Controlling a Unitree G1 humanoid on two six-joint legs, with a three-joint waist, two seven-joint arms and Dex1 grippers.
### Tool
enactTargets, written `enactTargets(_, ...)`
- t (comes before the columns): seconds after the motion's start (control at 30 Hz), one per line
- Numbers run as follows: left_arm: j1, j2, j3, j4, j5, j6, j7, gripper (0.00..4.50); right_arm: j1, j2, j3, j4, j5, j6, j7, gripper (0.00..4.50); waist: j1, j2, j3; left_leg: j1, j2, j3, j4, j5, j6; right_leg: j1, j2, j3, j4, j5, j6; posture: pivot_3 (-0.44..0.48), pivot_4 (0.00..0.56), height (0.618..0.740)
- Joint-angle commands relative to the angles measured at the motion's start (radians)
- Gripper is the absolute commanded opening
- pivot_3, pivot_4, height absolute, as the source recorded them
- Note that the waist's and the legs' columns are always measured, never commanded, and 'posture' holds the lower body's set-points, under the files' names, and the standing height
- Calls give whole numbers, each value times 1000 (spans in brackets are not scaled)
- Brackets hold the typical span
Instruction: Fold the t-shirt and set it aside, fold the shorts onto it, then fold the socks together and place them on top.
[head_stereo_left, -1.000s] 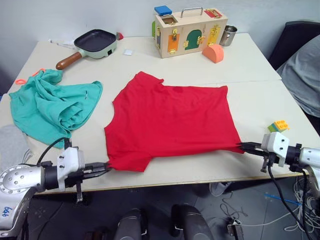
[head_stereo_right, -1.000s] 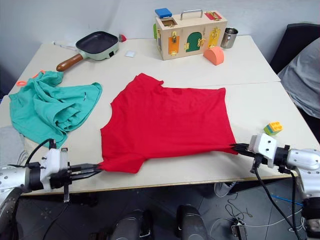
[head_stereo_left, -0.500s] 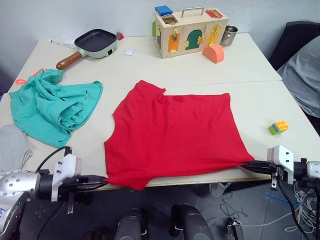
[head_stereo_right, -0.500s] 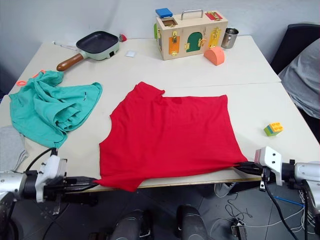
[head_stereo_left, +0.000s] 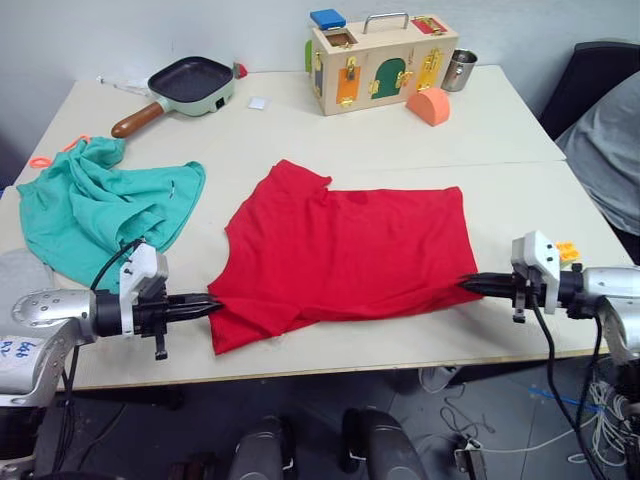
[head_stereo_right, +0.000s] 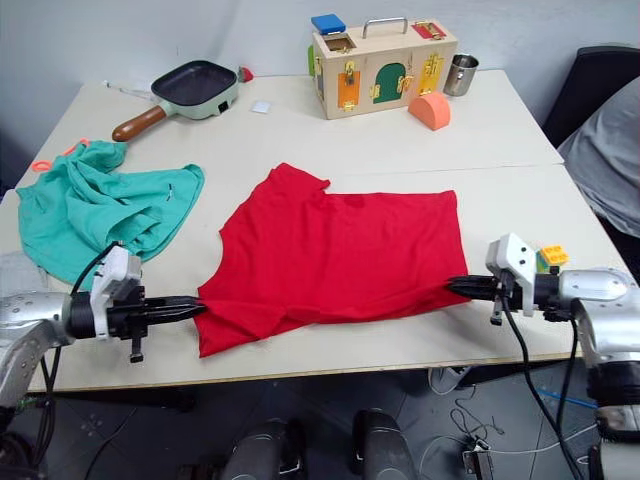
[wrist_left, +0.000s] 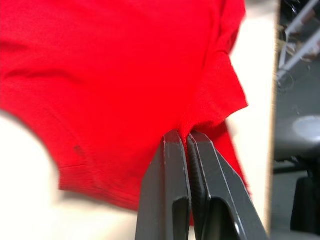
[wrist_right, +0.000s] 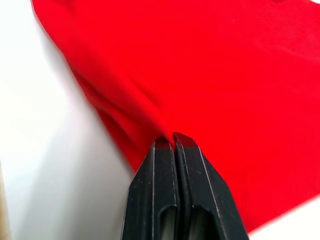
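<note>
I have the t-shirt (head_stereo_left: 345, 250) spread on the near half of the counter (head_stereo_left: 500, 130), just right of centre, collar end to the left and hem to the right. My left gripper (head_stereo_left: 205, 305) is closed flat on the near-left edge of the cloth by the sleeve; in the left wrist view its fingers (wrist_left: 172, 190) are pressed together with a pucker of red fabric between them. My right gripper (head_stereo_left: 468, 284) is likewise clamped tight on the near-right corner of the hem, fabric bunching at the tips in the right wrist view.

Step in hand, as I judge it: tug the near edge straight so the shirt lies flat before the first fold.

Notes for doing it well:
- Move both grippers together and level, so the held edge stays taut between them and does not sag in the middle.
- Keep the near edge low and shift it only a little.
- Lay the held edge flat on the counter before letting go; the far-left sleeve sticks out and may need tucking.
- Let go of both corners at once, low, so neither side springs back.

The shorts (head_stereo_left: 100, 210) lie crumpled at the left, near but apart from the shirt. A pale grey piece, probably the socks (head_stereo_left: 22, 285), sits at the near-left edge. I should keep the left arm from dragging either.
</note>
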Motion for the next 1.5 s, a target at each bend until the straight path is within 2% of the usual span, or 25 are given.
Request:
enactTargets(0.03, -30, -31, 7, 36, 16, -7, 43, 29, -48, 13, -4, 66, -32, -38, -18, 0, 0, 0, 0, 0, 0, 1, 0, 0, 0, 0, 0, 0, 0, 0, 0, 0, 150, 740)
enactTargets(0.27, -47, -63, 44, 65, -13, 55, 109, 29, -77, 17, -28, 118, -42, -42, -39, 0, 0, 0, 0, 0, 0, 0, 2, 0, 0, 0, 0, 1, 2, 0, 0, 0, 150, 740)
enactTargets(0.4, -52, -82, 68, 74, -33, 107, 145, 0, -66, 12, -46, 110, -29, -23, -43, 1306, 0, 0, 0, 0, 0, 0, 2, 0, 0, 0, 0, 1, 2, 0, 0, 0, 150, 740)
enactTargets(0.5, -54, -97, 71, 69, -36, 143, 178, 710, -52, 17, -64, 88, -21, -24, -55, 2333, 0, 0, 0, 0, 0, 0, 2, 0, 0, 0, 0, 1, 2, 0, 0, 0, 150, 740)
enactTargets(0.7, -44, -131, 111, 49, -36, 160, 253, 2585, -39, 18, -123, 48, 11, -32, -90, 4439, 0, 0, 0, 0, 0, 0, 2, 0, 0, 0, 0, 1, 3, 0, 0, 0, 150, 740)
enactTargets(0.73, -44, -132, 112, 48, -37, 161, 255, 2847, -37, 19, -124, 46, 11, -30, -91, 4500, 0, 0, 0, 0, 0, 0, 2, 0, 0, 0, 0, 1, 3, 0, 0, 0, 150, 740)
enactTargets(0.8, -43, -132, 112, 46, -38, 162, 257, 3446, -35, 19, -125, 42, 11, -28, -93, 4500, 0, 0, 0, 0, 0, 0, 2, 0, 0, 0, 0, 1, 3, 0, 0, 0, 150, 740)
enactTargets(0.83, -29, -155, 181, 29, -67, 105, 252, 3759, 8, 18, -161, -42, 65, 6, -88, 4500, 0, 0, 0, 0, 0, 0, 2, 0, 0, 0, 0, 1, 3, 0, 0, 0, 150, 740)
enactTargets(0.87, -15, -169, 229, 9, -91, 55, 232, 3759, 46, 20, -184, -117, 106, 31, -85, 4500, 1, 0, 0, 0, 0, 0, 2, 0, 0, 0, 0, 1, 3, 0, 0, 0, 150, 740)
enactTargets(0.9, 4, -174, 252, -16, -95, 0, 197, 3782, 81, 26, -194, -189, 139, 56, -86, 4299, 1, -1, 0, 0, 0, 0, 2, 0, 0, -1, -1, 2, 3, 0, 0, 0, 150, 740)
enactTargets(0.97, 30, -176, 233, -63, -91, -63, 128, 3442, 129, 46, -170, -284, 145, 69, -102, 3879, 2, -1, 0, 0, 1, 0, 1, 0, -1, -1, 0, 1, 2, 0, 0, 0, 150, 740)
enactTargets(1.1, 42, -165, 83, -116, 4, -178, 41, 2376, 147, 114, -112, -360, 123, 91, -170, 2617, 1, -2, -1, 2, 0, 0, 2, 0, 0, 2, -1, 2, 2, 1, 1, 0, 150, 740)
enactTargets(1.2, 39, -167, -37, -96, 91, -256, -1, 1453, 133, 149, -64, -348, 84, 77, -195, 1623, 1, -2, -1, 2, -1, 0, 2, 0, 0, 2, -1, 2, 2, 1, 1, 0, 150, 740)
enactTargets(1.37, -1, -221, -163, -43, 181, -306, 28, 9, 99, 175, -9, -279, 11, 24, -214, 27, 1, -2, -1, 0, -1, 0, 1, 0, 0, 0, -1, 2, 2, 1, 1, 0, 150, 740)
enactTargets(1.5, -43, -244, -230, 14, 270, -321, 82, 9, 80, 178, 3, -232, -12, 3, -223, 27, 2, -2, -1, 0, -1, 0, 1, 0, 1, 0, -1, 2, 2, 1, 1, 0, 150, 740)
